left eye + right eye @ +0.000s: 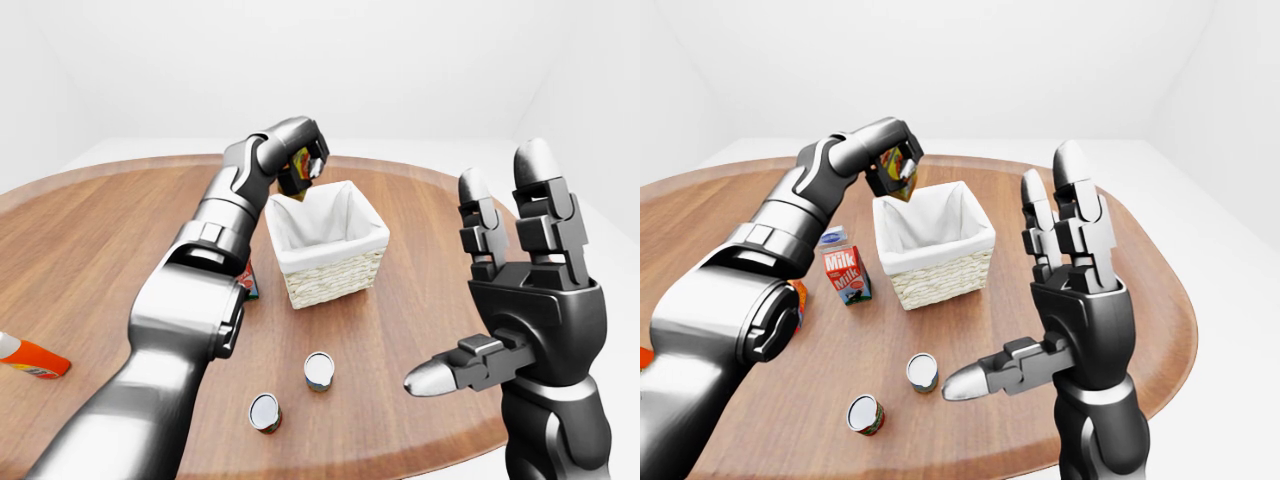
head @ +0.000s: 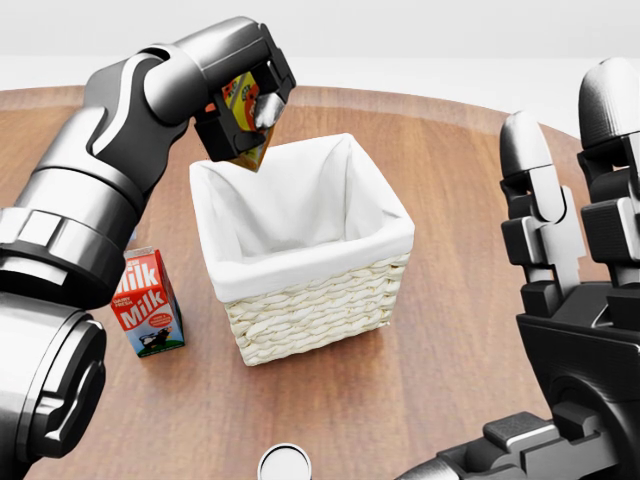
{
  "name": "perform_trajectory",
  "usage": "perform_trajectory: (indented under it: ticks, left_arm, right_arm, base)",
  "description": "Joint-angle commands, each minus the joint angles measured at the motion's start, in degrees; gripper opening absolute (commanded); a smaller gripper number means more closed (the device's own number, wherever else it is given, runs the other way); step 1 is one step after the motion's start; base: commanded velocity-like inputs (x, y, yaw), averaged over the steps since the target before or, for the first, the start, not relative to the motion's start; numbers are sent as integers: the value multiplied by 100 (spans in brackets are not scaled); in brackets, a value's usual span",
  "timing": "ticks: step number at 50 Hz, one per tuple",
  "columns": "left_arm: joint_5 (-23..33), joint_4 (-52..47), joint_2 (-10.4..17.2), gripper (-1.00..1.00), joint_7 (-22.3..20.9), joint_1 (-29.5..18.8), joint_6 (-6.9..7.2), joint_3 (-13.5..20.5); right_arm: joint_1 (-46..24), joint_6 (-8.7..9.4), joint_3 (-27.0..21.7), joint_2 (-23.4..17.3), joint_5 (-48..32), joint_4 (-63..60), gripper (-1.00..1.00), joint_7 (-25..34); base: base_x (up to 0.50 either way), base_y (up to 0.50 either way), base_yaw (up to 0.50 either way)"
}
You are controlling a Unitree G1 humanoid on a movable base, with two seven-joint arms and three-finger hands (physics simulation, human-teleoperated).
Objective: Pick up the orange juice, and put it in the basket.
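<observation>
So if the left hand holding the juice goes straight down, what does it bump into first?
Probably the basket. The left hand holds the orange juice tilted above the basket's top-left rim in the head view, so it might clip the white-lined rim or drop inside; depth is unclear.

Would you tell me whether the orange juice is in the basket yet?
Not yet: the left hand holds the orange juice tilted above the basket rim.

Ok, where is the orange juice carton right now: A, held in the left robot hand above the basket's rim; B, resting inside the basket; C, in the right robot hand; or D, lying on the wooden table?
A: the left robot hand grips the orange juice carton above the white-lined wicker basket.
</observation>
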Motion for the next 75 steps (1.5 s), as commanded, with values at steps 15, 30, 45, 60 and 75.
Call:
perform_trajectory:
  ticks: [15,30,45,60,75]
  left_arm:
    - [235,30,-266,-100,600,-73,0,-38]
    - [462,167,-392,-100,1012,-12,0,-61]
    - [-681,178,-489,-100,441,-73,0,346]
    - [-1280,131,-422,-100,289,-149,0,288]
    - [-840,230,-324,-100,684,-13,0,227]
  right_arm:
    - [9,0,-17,-4,12,-14,100,29]
    - [25,0,-1,0,13,-35,100,35]
    - [18,0,-7,-2,27,-80,100,20]
    - [48,0,-3,-1,26,-88,100,39]
    - [43,0,38,1,1,-64,100,30]
  base:
    - [0,0,0]
    - [0,0,0]
    - [0,0,0]
    - [0,0,0]
    - [0,0,0]
